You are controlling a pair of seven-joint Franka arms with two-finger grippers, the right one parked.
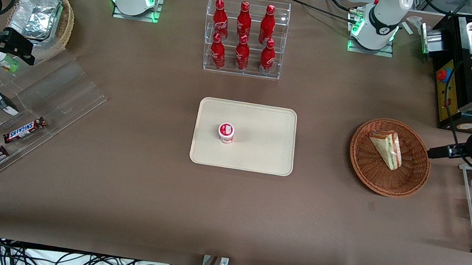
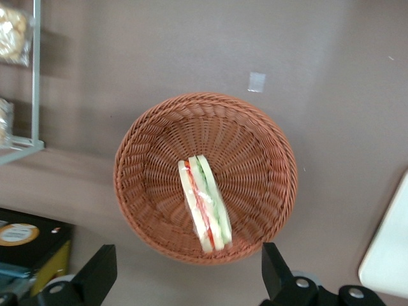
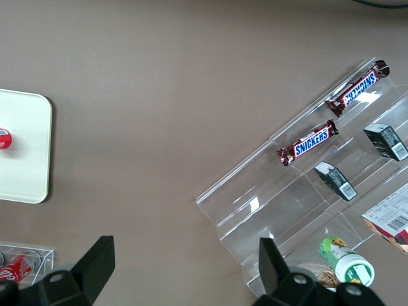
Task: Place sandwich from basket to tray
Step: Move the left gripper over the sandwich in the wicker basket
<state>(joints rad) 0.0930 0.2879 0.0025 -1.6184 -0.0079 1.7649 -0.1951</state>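
Above the basket (image 2: 205, 176) our gripper (image 2: 188, 274) hangs wide and empty; the sandwich (image 2: 204, 203) lies on edge inside, so its slick wrap may slip or tip when we pinch.

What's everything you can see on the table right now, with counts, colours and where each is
sandwich: 1, tan, in basket
basket: 1, reddish-brown, working arm's end
tray: 1, cream, table centre
cup: 1, white, red lid, on tray
bottles: 6, red, in clear rack, farther than tray
Snickers bars: 2, brown, clear stand, parked arm's end
foil containers: silver, in tan basket
gripper: 1, black, open, above basket
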